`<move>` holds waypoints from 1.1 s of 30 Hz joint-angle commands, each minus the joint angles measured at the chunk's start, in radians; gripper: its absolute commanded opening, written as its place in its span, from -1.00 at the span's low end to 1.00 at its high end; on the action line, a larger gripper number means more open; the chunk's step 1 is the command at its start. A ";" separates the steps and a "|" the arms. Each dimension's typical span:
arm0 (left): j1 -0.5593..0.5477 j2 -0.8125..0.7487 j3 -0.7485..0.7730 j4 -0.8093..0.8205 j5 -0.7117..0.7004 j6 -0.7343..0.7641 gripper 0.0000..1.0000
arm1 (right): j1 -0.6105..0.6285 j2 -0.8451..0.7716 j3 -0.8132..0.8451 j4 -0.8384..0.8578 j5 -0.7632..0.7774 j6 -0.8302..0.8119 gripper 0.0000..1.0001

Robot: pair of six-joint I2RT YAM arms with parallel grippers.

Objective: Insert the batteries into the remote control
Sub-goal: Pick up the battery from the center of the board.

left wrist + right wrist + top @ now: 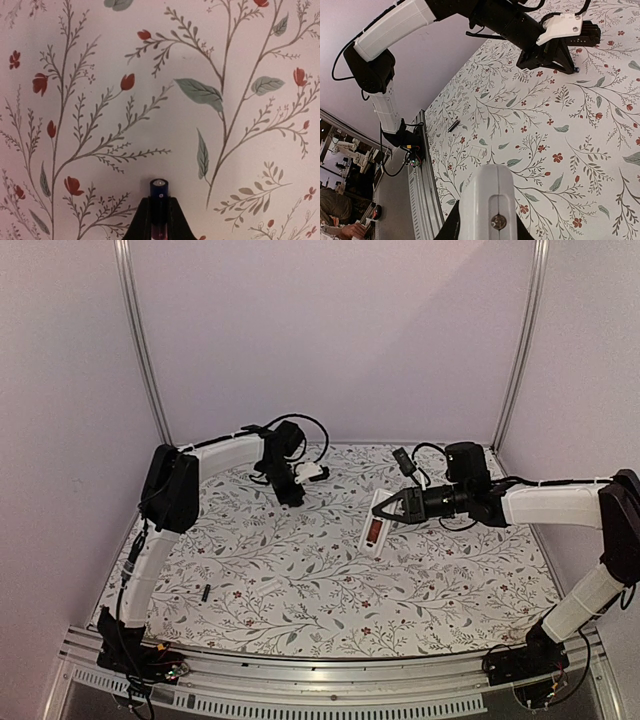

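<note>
My left gripper (291, 497) is shut on one black battery (159, 188), which lies on its side between the fingers (142, 220) just above the floral table at the back centre. My right gripper (388, 508) is shut on the white remote control (374, 528) and holds it tilted above the table, its dark recess facing up. In the right wrist view the remote's end (487, 195) fills the bottom. A second battery (204, 593) lies loose at the front left and also shows in the right wrist view (453, 125).
A small flat white cover piece (272, 585) lies on the table near the front middle, and shows in the right wrist view (478, 151). The left arm (520, 25) spans the back. White walls enclose the table; a metal rail (330, 665) runs along the near edge.
</note>
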State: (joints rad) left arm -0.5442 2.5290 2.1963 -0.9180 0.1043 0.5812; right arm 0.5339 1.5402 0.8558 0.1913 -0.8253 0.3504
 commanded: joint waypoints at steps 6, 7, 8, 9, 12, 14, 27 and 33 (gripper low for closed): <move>-0.056 -0.014 -0.093 -0.038 -0.035 -0.043 -0.84 | -0.007 -0.017 -0.001 0.000 0.003 0.000 -1.00; -0.059 -0.018 -0.106 -0.039 -0.037 -0.053 -0.83 | -0.007 -0.019 -0.001 -0.001 0.006 0.002 -1.00; -0.061 -0.023 -0.122 -0.038 -0.035 -0.062 -0.82 | -0.007 -0.020 0.000 -0.002 0.008 0.003 -1.00; -0.063 -0.027 -0.137 -0.037 -0.033 -0.069 -0.80 | -0.008 -0.021 0.000 -0.003 0.012 0.004 -1.00; -0.068 -0.034 -0.160 -0.037 -0.030 -0.080 -0.84 | -0.007 -0.024 0.002 -0.006 0.021 0.008 -1.00; -0.070 -0.041 -0.169 -0.037 -0.028 -0.088 -0.89 | -0.006 -0.025 0.001 -0.006 0.026 0.012 -1.00; -0.078 -0.349 -0.500 0.238 0.119 -0.270 -1.00 | -0.008 -0.029 0.012 0.005 0.097 0.090 -1.00; -0.099 -0.534 -0.690 0.444 0.189 -0.388 -1.00 | -0.006 -0.013 -0.001 0.064 0.153 0.166 -1.00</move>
State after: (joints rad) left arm -0.6159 2.1277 1.6043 -0.6662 0.2195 0.2985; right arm 0.5335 1.5379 0.8558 0.1955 -0.7258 0.4522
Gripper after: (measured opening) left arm 0.074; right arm 0.199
